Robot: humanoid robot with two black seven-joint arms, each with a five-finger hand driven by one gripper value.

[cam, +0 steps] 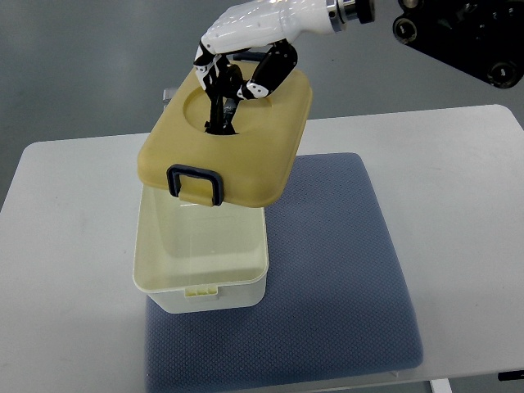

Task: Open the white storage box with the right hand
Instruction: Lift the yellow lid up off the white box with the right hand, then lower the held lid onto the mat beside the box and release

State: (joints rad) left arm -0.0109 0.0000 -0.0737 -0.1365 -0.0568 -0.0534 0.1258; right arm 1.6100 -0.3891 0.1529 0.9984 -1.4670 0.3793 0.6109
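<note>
**Lid up, right hand gripping it**

Right now your right hand (237,61) is curled around the dark carry handle (223,110) on top of the lid (233,143), fingers (214,74) wrapped under it. Its arm enters from the top right. You can see the yellowish lid lifted clear and tilted, overhanging the far end of the white storage box (201,262). A dark front latch (195,182) hangs off the lid's near edge. The box body stands open on the left part of a blue-grey mat (344,270), which lies on the white table (458,205). Box interior looks bare.
</note>
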